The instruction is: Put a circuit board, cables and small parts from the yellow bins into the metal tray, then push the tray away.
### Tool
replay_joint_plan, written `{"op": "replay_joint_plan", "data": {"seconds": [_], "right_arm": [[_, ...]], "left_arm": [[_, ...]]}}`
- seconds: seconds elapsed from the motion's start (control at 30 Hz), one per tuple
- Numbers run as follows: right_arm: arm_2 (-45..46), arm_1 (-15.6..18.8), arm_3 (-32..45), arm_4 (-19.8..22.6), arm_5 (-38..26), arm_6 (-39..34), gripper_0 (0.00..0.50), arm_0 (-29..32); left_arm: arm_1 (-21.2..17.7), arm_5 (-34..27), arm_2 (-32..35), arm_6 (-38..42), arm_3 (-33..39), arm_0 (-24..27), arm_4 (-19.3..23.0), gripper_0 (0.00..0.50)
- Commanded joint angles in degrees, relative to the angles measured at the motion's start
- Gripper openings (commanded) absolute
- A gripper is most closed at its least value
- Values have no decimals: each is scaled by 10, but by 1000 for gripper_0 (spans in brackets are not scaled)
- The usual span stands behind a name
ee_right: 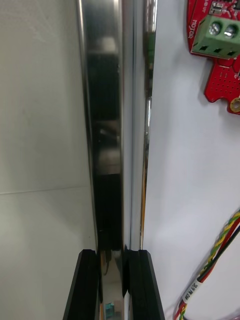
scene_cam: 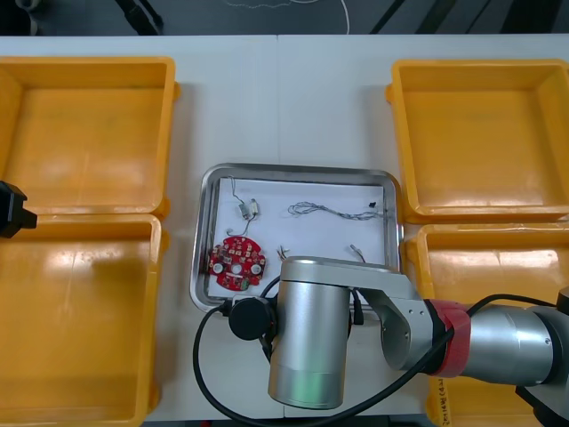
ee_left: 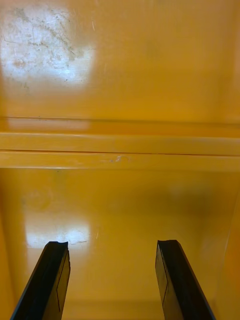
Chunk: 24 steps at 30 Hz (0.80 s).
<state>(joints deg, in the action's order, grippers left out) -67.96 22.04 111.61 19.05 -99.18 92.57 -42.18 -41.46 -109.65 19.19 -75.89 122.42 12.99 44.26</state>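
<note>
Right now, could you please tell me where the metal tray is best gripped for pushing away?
The metal tray by its near rim, from above: the raised lip fits between two fingers, as the right gripper straddles it. The left gripper hangs open over a yellow bin.

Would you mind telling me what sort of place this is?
Probably an electronics kitting bench in a robot lab: yellow bins flank a metal tray holding a red circuit board and cables, the right gripper grips its rim, and the left gripper hangs over the left bins.
</note>
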Motion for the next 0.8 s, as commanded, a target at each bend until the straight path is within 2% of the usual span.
{"op": "replay_joint_plan", "data": {"seconds": [0.03, 0.4, 0.8], "right_arm": [[-8, -11, -6, -7, 9, 33, 0, -14], [-8, -10, -6, -24, 7, 44, 0, -17], [10, -10, -6, -20, 1, 55, 0, -30]], "left_arm": [[-27, -4, 17, -60, 19, -9, 4, 500], [-27, -4, 17, -60, 19, -9, 4, 500], [-27, -4, 17, -60, 19, -9, 4, 500]]}}
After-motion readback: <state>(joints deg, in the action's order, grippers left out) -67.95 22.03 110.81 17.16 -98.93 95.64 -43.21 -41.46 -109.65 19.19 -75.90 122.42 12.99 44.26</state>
